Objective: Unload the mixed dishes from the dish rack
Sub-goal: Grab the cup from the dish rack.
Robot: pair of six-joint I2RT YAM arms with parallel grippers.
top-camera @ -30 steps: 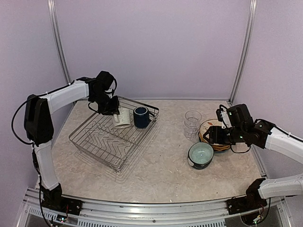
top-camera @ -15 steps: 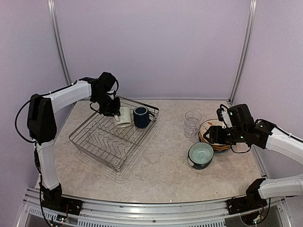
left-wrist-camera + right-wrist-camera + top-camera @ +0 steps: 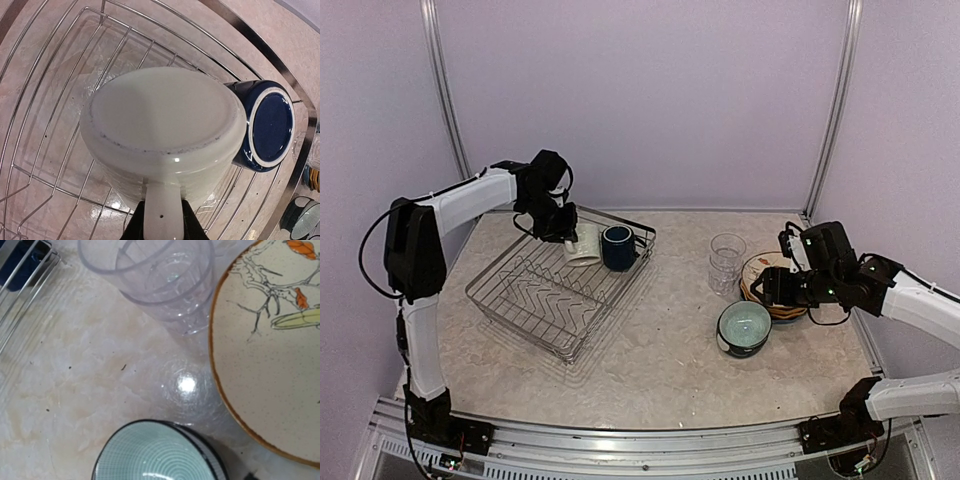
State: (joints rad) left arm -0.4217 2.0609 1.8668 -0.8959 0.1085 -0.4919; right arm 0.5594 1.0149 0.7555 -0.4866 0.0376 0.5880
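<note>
**Top external.**
- Dish rack sits at 9 o'clock of the table, set diagonally.
- Left gripper is over the rack's far corner, clamped on the cream mug. The mug is tilted. Whether it touches the wire: cannot tell.
- Navy mug is just beside the cream mug at its 3 o'clock, inside the rack against the far-right rim.
- Out of the rack, at 3 o'clock of the table:
  - glass tumbler, upright;
  - cream bird-patterned plate at the tumbler's 4 o'clock, topping a low stack;
  - teal bowl at the plate's 7 o'clock, opening up.
- Right gripper hovers over the near edge of the plate stack. Jaws not resolvable here.

**Left wrist.**
- Cream mug fills the centre, flat base toward the lens.
- Its handle runs down to 6 o'clock, pinched between the two dark fingers.
- Navy mug at 3 o'clock, base toward the lens, touching the cream mug's side.
- Rack wires show behind both.

**Right wrist.**
- Tumbler at 12 o'clock.
- Bird plate at 3 o'clock.
- Teal bowl at 6 o'clock, pale ribbed inside up.
- Rack corner at 10 o'clock.
- Own fingers not properly in view, so grip state cannot be told.
</note>
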